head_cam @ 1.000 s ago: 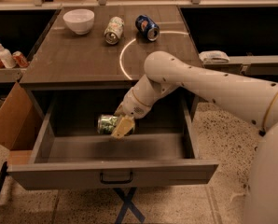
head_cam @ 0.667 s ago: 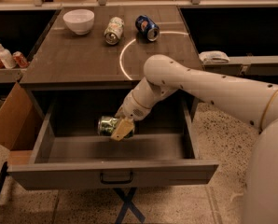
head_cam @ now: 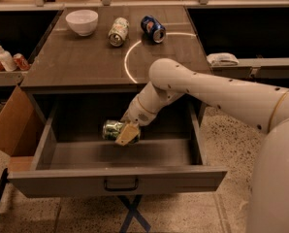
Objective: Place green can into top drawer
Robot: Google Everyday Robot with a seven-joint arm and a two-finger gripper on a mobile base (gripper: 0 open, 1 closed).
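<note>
The green can (head_cam: pixel 112 129), shiny green and silver, lies on its side in my gripper (head_cam: pixel 125 133), which is opening. The gripper is inside the open top drawer (head_cam: pixel 118 178), a little above the drawer floor, left of centre. The drawer is pulled fully out, with its dark bar handle (head_cam: pixel 120 184) on the front panel. My white arm reaches down into the drawer from the right.
On the tabletop (head_cam: pixel 76 62) stand a white bowl (head_cam: pixel 82 22), a pale white-green can (head_cam: pixel 118 31) on its side and a blue can (head_cam: pixel 152 28) on its side. A cardboard box (head_cam: pixel 11 130) stands at the left of the drawer. A bottle sits on a left shelf.
The gripper with the green can has barely moved; it stays at about the same spot inside the drawer.
</note>
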